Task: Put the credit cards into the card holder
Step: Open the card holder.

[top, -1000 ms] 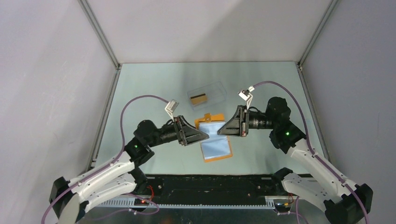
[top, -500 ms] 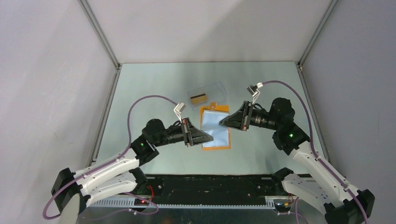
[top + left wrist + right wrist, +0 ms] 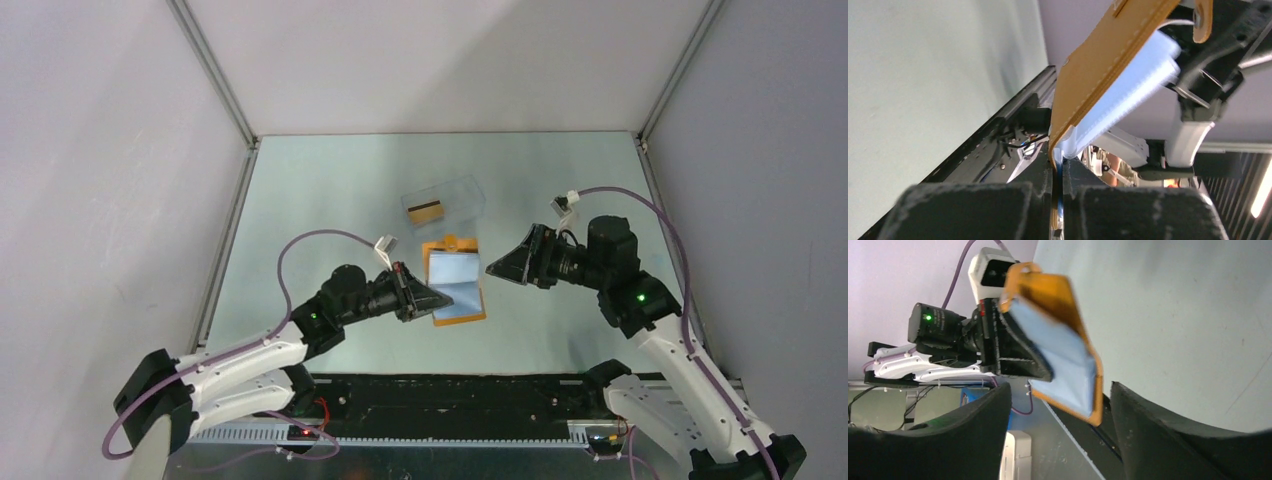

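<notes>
As it hangs above the table (image 3: 330, 200), the open card holder (image 3: 455, 285) is clenched at one edge by the left jaws; right jaws released. Likely floppy: grip near the fold. The clear box (image 3: 465, 192) holds a credit card (image 3: 426, 210).

The left gripper (image 3: 1057, 200) has its two dark pads (image 3: 973, 210) pressed together on the lower edge of the card holder (image 3: 1098, 65), with only a thin slit between them. The holder rises tilted from the pads, its orange stitched outer face turned toward the pale green counter (image 3: 923, 75) and its blue-grey pockets turned away. A strap tab (image 3: 1203, 20) hangs at its top end. A dark rail (image 3: 998, 135) with wires runs along the counter's edge. Behind the holder, black and white parts of the right arm (image 3: 1193, 135) show, blurred.
</notes>
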Controlling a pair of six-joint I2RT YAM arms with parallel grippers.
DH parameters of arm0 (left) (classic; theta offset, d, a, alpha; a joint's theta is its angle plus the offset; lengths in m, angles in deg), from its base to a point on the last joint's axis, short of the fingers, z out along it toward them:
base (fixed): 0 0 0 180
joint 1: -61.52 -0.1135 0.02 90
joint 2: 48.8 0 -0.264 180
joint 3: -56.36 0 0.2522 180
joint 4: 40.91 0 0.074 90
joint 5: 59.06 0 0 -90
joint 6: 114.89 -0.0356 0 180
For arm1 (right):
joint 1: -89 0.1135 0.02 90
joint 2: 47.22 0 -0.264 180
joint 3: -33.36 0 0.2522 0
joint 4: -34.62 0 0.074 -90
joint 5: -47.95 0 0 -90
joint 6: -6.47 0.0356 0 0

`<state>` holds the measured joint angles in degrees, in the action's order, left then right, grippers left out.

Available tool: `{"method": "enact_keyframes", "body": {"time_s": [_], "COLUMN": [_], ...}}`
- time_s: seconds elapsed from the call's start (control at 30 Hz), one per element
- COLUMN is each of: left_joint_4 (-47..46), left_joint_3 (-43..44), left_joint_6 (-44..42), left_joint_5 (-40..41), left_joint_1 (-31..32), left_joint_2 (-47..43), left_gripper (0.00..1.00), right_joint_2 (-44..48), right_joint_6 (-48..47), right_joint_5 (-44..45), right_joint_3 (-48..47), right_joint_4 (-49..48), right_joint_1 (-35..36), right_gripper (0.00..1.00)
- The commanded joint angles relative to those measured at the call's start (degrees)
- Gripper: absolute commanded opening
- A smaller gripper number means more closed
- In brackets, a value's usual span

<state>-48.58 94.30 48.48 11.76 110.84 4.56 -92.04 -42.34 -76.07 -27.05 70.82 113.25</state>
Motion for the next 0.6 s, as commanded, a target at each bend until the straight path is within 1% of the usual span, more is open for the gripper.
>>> {"method": "enact_keyframes", "body": {"time_s": [0.0,0.03,0.07,0.1,0.17,0.27,0.33,0.5,0.57], "left_joint_4": [-0.5,-0.5,-0.3,-0.3,-0.2,-0.2,0.0,0.6,0.7], "left_joint_3": [-1.1,-1.1,-1.1,-1.0,-0.6,1.3,2.4,4.1,4.8], "left_joint_6": [5.6,6.0,6.1,6.5,6.7,5.4,3.9,1.9,0.8], "left_joint_5": [3.7,3.9,3.8,3.6,2.7,-0.2,-2.0,-5.5,-6.4], "left_joint_1": [-0.5,-0.5,-0.5,-0.6,-0.6,-0.6,-0.5,-0.3,0.2], "left_joint_2": [0.6,0.8,1.2,1.5,2.5,4.6,5.8,7.6,7.7], "left_gripper": [0.0,0.0,0.0,0.0,0.0,0.0,0.0,0.0,0.0], "right_joint_2": [1.0,0.9,0.7,0.2,-1.0,-3.5,-5.2,-8.8,-10.8], "right_joint_6": [-7.2,-7.7,-8.4,-8.7,-9.3,-9.6,-9.7,-12.0,-13.7], "right_joint_5": [-1.2,-2.2,-3.8,-4.7,-6.5,-4.5,-2.5,4.4,6.1], "right_joint_3": [-2.8,-2.8,-2.8,-2.8,-2.8,-2.9,-3.3,-5.5,-6.2], "right_joint_4": [6.6,6.4,6.1,5.1,3.2,0.2,-1.3,-2.9,-2.3], "right_joint_1": [0.5,0.8,1.5,2.1,4.6,9.8,12.0,15.1,15.3], "right_gripper": [0.68,0.63,0.61,0.57,0.55,0.55,0.58,0.75,0.78]}}
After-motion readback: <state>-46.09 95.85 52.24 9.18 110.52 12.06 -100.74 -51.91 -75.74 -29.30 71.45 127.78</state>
